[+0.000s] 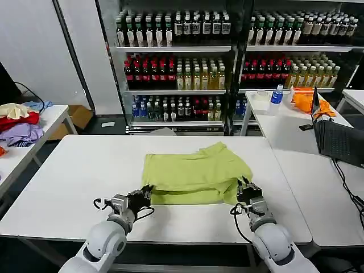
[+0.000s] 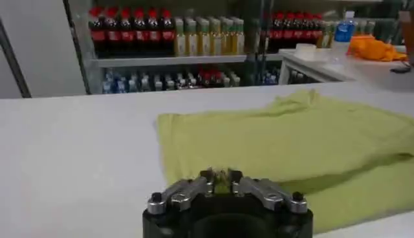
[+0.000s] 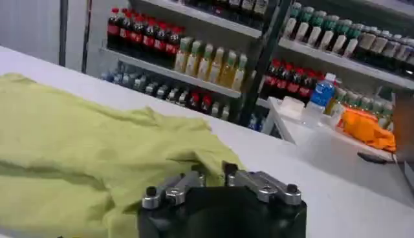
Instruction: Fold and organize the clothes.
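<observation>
Both end effectors sit at the near edge of the T-shirt (image 1: 195,173), low on the white tabletop (image 1: 74,176). Left end effector (image 1: 144,194) has its fingers closed narrow on the shirt's near left corner; the left wrist view shows lime cloth pinched between the fingertips (image 2: 208,178). Right end effector (image 1: 245,189) grips the near right corner the same way, fingers (image 3: 187,183) drawn together on a bunched fold of cloth.

Plain lime, with no print, the T-shirt lies mid-tabletop, folded over itself into a rough rectangle. A lower layer shows along the near edge, and the far right corner rises in a rumpled peak. The cloth is lightly creased.

Each arm reaches forward from the robot's body, forearm close above the tabletop, wrist level.

Behind the tabletop stand shelves (image 1: 176,48) packed with drink bottles. A side table on the left carries a heap of red, lavender and cream garments (image 1: 19,122). On the right, another table holds an open laptop (image 1: 335,136), an orange cloth (image 1: 307,100) and a blue-capped bottle (image 1: 277,94).
</observation>
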Robot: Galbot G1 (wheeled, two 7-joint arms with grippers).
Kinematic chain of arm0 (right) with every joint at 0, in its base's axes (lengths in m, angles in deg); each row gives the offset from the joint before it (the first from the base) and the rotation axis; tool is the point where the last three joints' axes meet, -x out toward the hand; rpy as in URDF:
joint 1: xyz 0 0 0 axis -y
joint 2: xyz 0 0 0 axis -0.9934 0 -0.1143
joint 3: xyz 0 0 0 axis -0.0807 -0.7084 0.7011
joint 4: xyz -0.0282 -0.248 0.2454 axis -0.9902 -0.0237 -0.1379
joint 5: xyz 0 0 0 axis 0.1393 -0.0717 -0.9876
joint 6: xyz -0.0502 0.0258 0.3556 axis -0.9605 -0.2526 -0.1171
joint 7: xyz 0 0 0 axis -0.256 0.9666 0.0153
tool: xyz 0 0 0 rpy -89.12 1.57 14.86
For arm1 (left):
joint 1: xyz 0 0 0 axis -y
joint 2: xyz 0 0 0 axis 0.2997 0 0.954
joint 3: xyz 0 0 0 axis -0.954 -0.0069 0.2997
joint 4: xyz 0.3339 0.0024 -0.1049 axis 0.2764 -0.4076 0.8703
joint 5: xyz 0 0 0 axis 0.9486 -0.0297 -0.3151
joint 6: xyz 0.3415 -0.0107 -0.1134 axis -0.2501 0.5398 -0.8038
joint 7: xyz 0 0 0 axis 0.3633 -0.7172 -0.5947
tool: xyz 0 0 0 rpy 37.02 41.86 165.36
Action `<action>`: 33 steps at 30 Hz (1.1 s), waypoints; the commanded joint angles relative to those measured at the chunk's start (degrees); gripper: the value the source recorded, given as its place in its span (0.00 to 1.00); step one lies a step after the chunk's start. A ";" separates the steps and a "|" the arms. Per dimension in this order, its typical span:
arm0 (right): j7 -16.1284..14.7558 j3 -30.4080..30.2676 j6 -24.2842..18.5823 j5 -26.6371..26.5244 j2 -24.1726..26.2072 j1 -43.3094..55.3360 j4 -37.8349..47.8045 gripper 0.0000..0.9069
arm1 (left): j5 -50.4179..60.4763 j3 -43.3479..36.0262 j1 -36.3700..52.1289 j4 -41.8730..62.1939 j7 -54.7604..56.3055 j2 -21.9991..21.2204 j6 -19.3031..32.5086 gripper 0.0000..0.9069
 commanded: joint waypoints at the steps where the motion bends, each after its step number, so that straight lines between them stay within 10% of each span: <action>1: 0.12 2.23 0.31 0.43 -0.24 -2.99 -3.43 1.00 | 0.36 0.48 -0.79 -1.13 0.24 -0.22 -0.20 1.00; 20: 4.87 12.01 5.71 -16.64 -3.04 -10.89 -3.83 1.00 | -0.67 2.17 -3.79 -0.21 0.85 -0.78 0.30 0.98; 24: 5.45 10.67 6.44 -18.04 -3.59 -9.70 -2.04 1.00 | -0.87 1.68 -3.40 1.01 0.81 -0.73 0.36 0.61; 25: 5.57 10.22 6.46 -18.24 -3.67 -9.38 -1.48 1.00 | -0.74 1.62 -3.36 1.30 0.83 -0.74 0.44 0.21; 26: 5.64 9.86 6.46 -18.53 -3.75 -9.04 -0.96 1.00 | -0.68 1.58 -3.32 1.65 0.86 -0.77 0.49 0.12; 32: 5.40 8.42 5.95 -20.24 -3.81 -7.74 0.73 0.01 | -0.16 1.10 -3.27 2.75 0.92 -1.08 1.53 0.02; 33: 5.39 8.28 5.93 -20.33 -3.78 -7.67 0.82 0.00 | -0.11 1.08 -3.32 2.74 0.96 -1.10 1.54 0.02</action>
